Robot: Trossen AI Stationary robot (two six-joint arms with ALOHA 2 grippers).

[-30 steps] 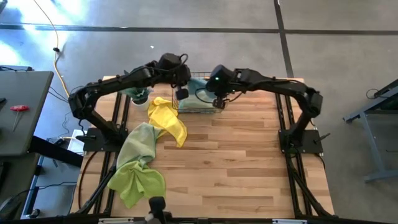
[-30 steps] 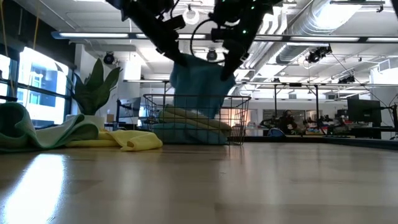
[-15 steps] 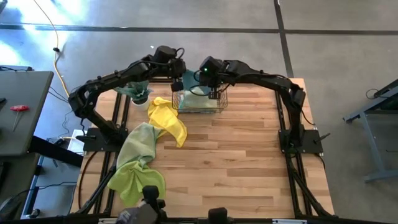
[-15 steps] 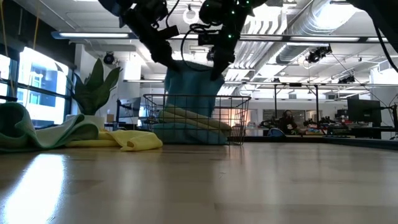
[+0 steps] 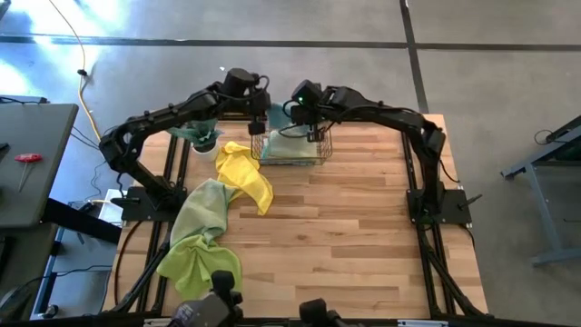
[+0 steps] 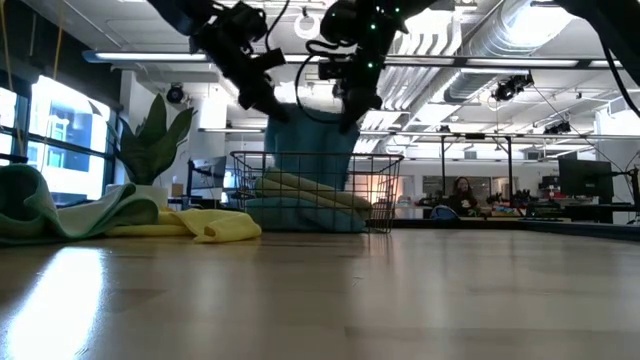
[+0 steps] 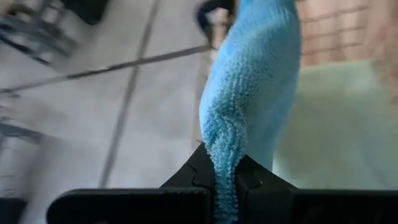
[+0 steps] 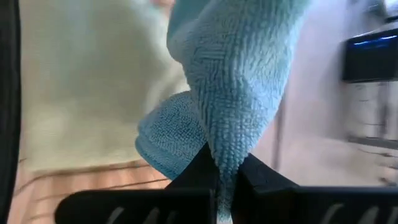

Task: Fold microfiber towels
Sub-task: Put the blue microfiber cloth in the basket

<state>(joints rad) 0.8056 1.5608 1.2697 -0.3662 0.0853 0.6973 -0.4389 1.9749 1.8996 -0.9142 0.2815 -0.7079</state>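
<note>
Both arms shifted back over basket [image 5: 292, 148], left hand [image 6: 268, 105] & right hand [image 6: 348, 108] pinching blue towel [image 6: 308, 135] top edge, front tabletop [image 5: 345, 245] bare

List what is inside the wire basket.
In the wire basket lie folded pale towels. The blue towel hangs into it, pinched by the left gripper and right gripper. Anything beneath the stack is hidden.

Wooden table [image 5: 345, 236], wire basket [image 5: 292, 147] at twelve o'clock, potted plant [image 5: 201, 138] and yellow towel [image 5: 243, 173] at ten, sage towel [image 5: 207, 204] and lime towel [image 5: 198, 262] toward eight
</note>
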